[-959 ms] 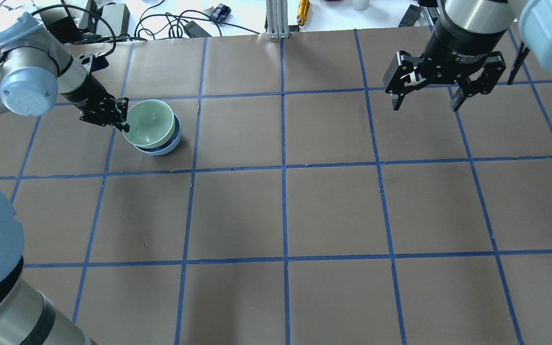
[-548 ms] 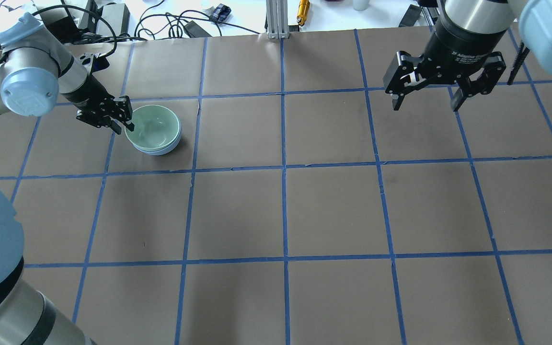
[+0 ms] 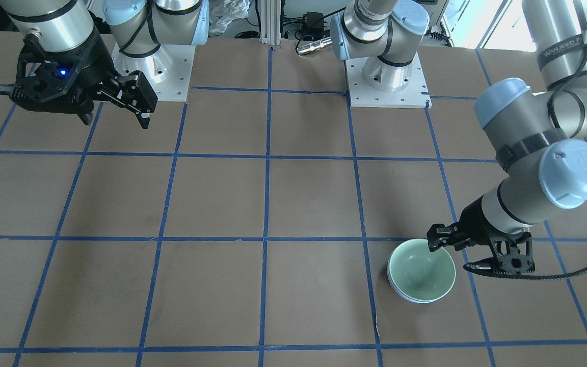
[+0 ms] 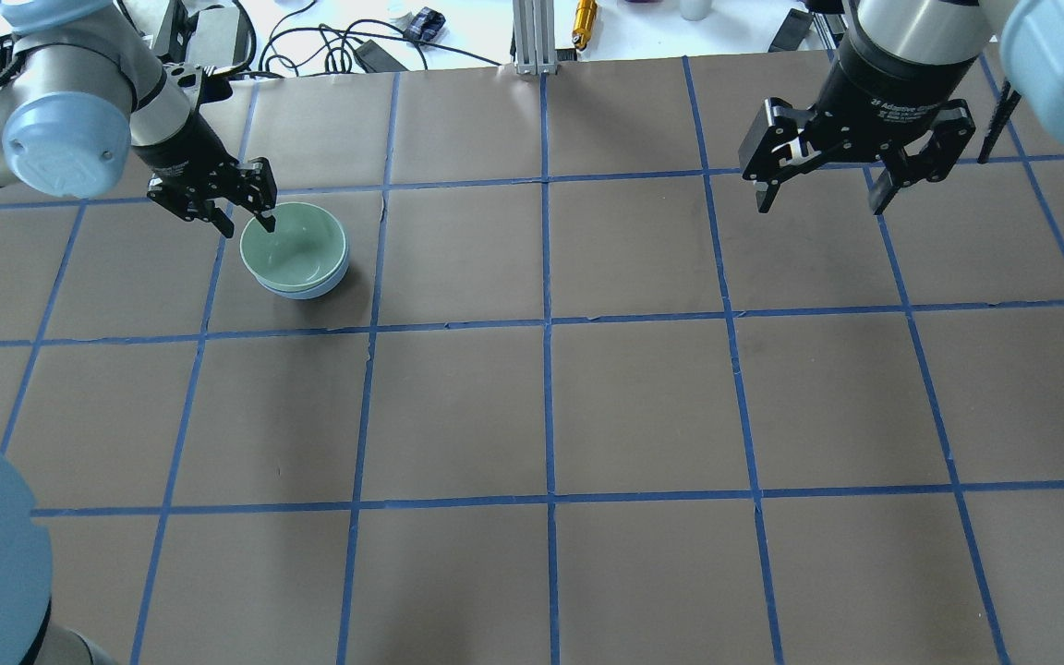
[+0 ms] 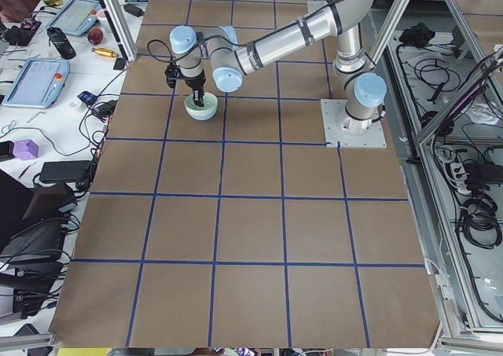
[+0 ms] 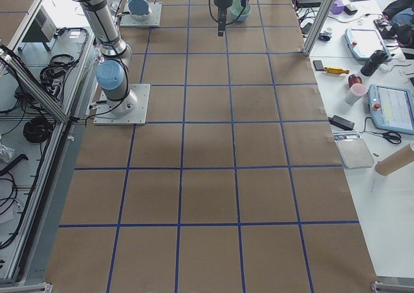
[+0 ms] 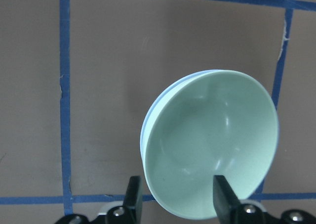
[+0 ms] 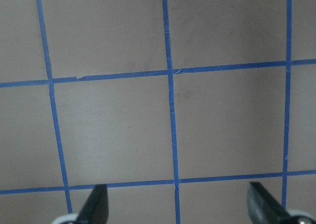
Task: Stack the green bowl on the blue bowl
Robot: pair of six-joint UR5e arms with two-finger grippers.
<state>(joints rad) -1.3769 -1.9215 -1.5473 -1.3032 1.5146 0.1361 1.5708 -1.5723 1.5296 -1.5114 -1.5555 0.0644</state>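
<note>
The green bowl (image 4: 294, 247) sits nested upright inside the blue bowl (image 4: 307, 292), of which only a thin rim shows. They stand at the far left of the table, and also show in the front view, green bowl (image 3: 421, 270) in blue bowl (image 3: 416, 299), and in the left wrist view, green bowl (image 7: 212, 145) and blue rim (image 7: 147, 130). My left gripper (image 4: 246, 224) is open and empty, lifted over the bowls' left rim (image 3: 451, 256) (image 7: 177, 197). My right gripper (image 4: 820, 199) is open and empty, high over the right of the table.
Brown table (image 4: 550, 406) with a blue tape grid. Cables, a power brick and a gold tool (image 4: 584, 20) lie beyond the far edge. The arm bases (image 3: 385, 76) stand at the robot's side. Tablets and tools lie on a side bench (image 6: 388, 105).
The left gripper let go of the green bowl, which went from tilted to seated in the blue bowl. The left gripper then rose and moved towards the far edge. The right arm stayed still.
</note>
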